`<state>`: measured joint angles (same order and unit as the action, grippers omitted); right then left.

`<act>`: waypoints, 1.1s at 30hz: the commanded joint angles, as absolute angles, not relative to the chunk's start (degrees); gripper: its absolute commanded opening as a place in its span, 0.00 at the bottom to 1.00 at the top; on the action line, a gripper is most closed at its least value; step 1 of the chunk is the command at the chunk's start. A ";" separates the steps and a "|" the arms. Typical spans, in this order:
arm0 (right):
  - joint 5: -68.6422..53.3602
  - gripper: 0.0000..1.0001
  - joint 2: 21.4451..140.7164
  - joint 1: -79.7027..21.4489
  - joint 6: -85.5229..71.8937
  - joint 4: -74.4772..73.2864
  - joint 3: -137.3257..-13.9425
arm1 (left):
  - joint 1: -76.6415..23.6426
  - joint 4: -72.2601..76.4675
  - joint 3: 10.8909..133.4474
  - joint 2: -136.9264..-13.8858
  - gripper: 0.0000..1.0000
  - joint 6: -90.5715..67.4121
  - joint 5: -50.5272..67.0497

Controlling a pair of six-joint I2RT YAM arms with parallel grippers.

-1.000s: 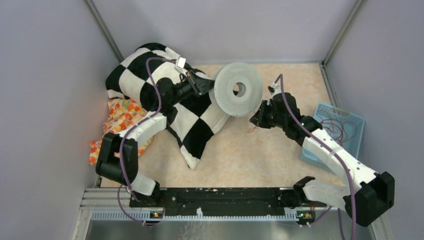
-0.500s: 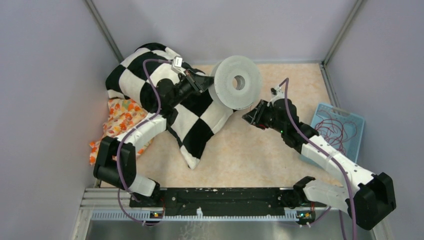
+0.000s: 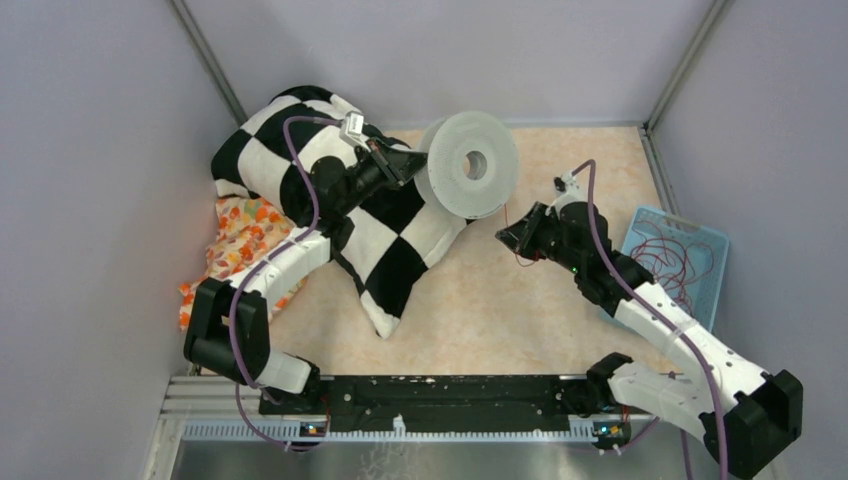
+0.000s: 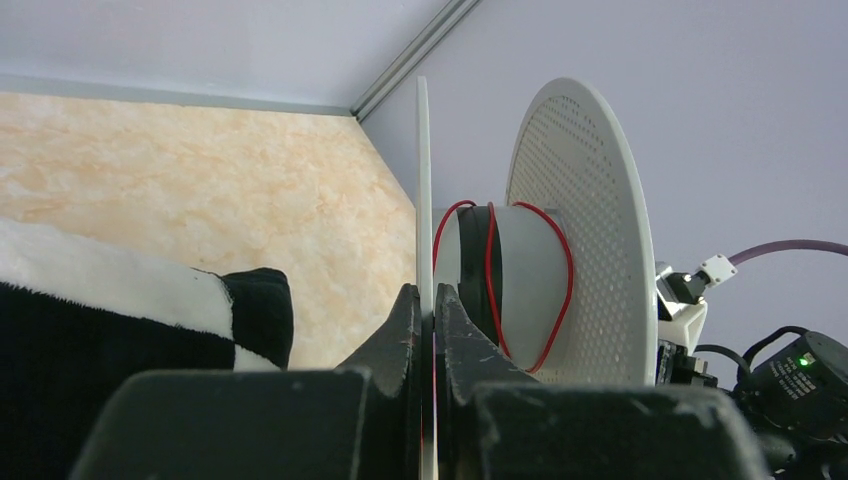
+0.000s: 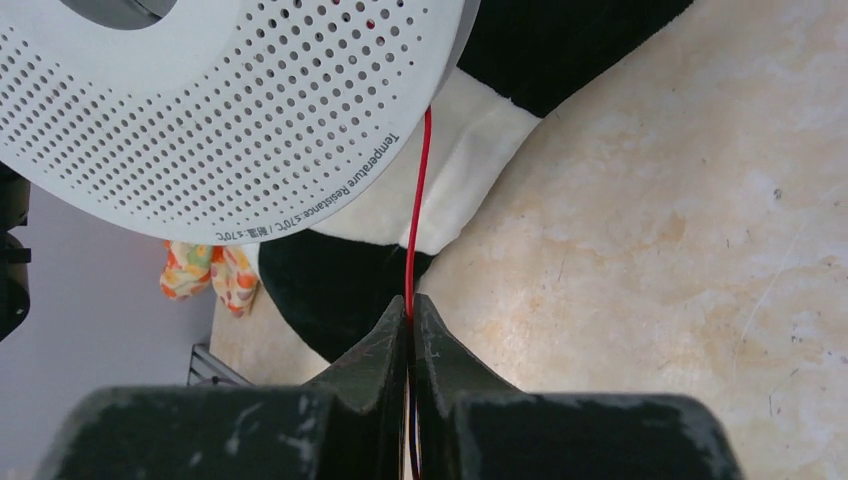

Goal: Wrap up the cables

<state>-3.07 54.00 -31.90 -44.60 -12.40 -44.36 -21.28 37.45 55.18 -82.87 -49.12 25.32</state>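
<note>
At far left an orange-flowered cloth (image 3: 235, 235) and a checkered pillow (image 3: 390, 255) lie on the tabletop (image 3: 480, 300). Above the pillow the left end effector (image 3: 412, 166) is pressed together on the rim of one disc of a white spool (image 3: 470, 178), holding it up off the tabletop. Only a few turns of red cable (image 4: 491, 268) circle the hub, so the wrapping looks barely begun. From the spool the same strand runs taut to the right end effector (image 5: 411, 308), which pinches it just below and to the right of the spool. Further right, a blue basket (image 3: 660, 213) holds a loose tangle of cables (image 3: 672, 258), apparently not yet wound. Whether they join the pinched strand cannot be told.
</note>
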 commanded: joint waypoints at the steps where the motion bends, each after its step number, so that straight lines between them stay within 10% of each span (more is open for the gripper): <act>1: -2.00 0.00 53.09 -32.39 -43.43 -13.62 -46.09 | -21.31 42.63 58.54 -80.11 0.00 -48.18 25.15; 22: -1.33 0.00 68.45 -44.15 -39.03 -12.57 -59.80 | -35.70 17.43 69.28 -81.58 0.00 -30.72 -3.44; 33: 3.28 0.06 67.53 -44.38 -39.57 -11.85 -62.39 | -39.11 23.20 64.92 -81.56 0.00 -21.61 5.46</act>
<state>0.01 69.36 -43.77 -39.48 -14.55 -60.03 -38.59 12.91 66.46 -83.96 -24.43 1.04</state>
